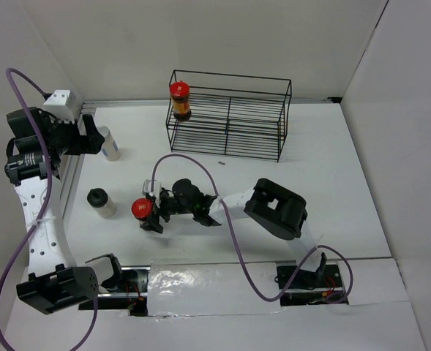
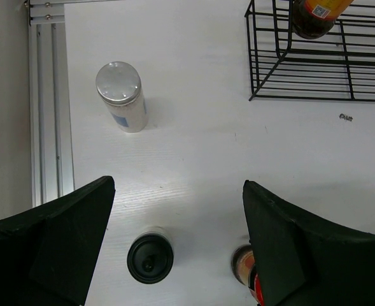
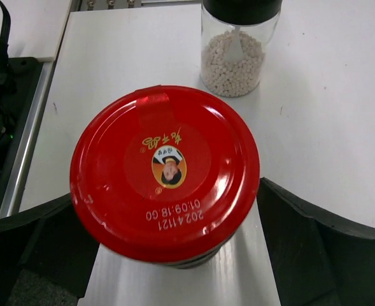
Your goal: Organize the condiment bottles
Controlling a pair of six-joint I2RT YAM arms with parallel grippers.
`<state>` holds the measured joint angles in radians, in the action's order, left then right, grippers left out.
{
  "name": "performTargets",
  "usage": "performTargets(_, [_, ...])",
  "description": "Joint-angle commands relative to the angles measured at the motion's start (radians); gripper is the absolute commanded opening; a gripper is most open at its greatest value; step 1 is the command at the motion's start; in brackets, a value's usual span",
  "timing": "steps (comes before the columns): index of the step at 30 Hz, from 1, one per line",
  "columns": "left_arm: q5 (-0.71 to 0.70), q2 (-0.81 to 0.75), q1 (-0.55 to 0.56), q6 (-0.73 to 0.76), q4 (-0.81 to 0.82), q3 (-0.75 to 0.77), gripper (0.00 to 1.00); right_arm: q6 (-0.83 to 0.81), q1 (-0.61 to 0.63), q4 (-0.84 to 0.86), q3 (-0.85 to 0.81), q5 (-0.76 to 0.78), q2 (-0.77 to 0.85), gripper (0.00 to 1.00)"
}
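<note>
Red-lidded jar (image 3: 165, 172) upright between the wide-spread right jaws

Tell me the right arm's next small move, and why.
Probably close the right gripper on the red-lidded jar: it stands upright on the table between the open fingers, and the other red-lidded jar already sits in the wire rack.

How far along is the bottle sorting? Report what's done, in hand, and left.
Done: one red-lidded jar stands in the wire rack. In hand: the right gripper, jaws open, straddles the second red-lidded jar, not clamped. Left: that jar, the white bottle and the black-capped bottle, all on the table; the left gripper hangs open, empty.
</note>
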<state>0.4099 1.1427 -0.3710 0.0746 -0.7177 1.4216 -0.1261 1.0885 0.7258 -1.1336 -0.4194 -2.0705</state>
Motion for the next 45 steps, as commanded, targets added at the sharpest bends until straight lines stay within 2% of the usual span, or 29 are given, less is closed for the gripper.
performTargets(1, [0.03, -0.006, -0.006, -0.013, 0.009, -0.013, 0.94, 0.006, 0.016, 0.09, -0.055, -0.033, -0.042, 1.0])
performTargets(4, [0.015, -0.006, -0.008, -0.004, 0.008, -0.01, 0.94, 0.002, 0.024, 0.089, -0.064, -0.025, -0.046, 0.96])
performTargets(7, [0.009, -0.008, -0.006, -0.002, 0.008, -0.013, 0.95, -0.009, 0.024, 0.08, -0.072, -0.027, -0.037, 0.89])
performTargets(10, [0.024, -0.006, -0.008, -0.009, 0.004, -0.013, 0.95, -0.02, 0.027, 0.072, -0.078, -0.036, -0.011, 0.7])
performTargets(13, [0.029, -0.001, -0.014, -0.013, 0.006, -0.015, 0.95, -0.02, 0.03, 0.073, -0.078, -0.033, 0.016, 0.57])
performTargets(16, [0.029, -0.001, -0.019, -0.013, 0.008, -0.013, 0.95, -0.023, 0.03, 0.047, -0.092, -0.045, 0.036, 0.48])
performTargets(22, [0.018, 0.008, -0.017, -0.01, 0.009, -0.009, 0.95, -0.017, 0.021, 0.02, -0.121, -0.041, 0.145, 0.44])
performTargets(27, [0.006, 0.018, -0.022, -0.012, 0.027, -0.007, 0.95, -0.041, -0.045, -0.202, -0.282, 0.025, 0.26, 0.43])
performTargets(32, [0.003, 0.038, -0.029, -0.016, 0.037, -0.007, 0.95, -0.05, -0.143, -0.385, -0.416, 0.249, 0.34, 0.42])
performTargets(35, [0.013, 0.055, -0.029, -0.022, 0.044, -0.006, 0.95, -0.069, -0.196, -0.393, -0.457, 0.374, 0.369, 0.42])
performTargets(38, [0.018, 0.072, -0.034, -0.022, 0.05, -0.001, 0.95, -0.079, -0.243, -0.411, -0.492, 0.491, 0.36, 0.42])
performTargets(45, [0.006, 0.107, -0.037, -0.009, 0.067, -0.001, 0.95, -0.066, -0.344, -0.437, -0.572, 0.577, 0.268, 0.41])
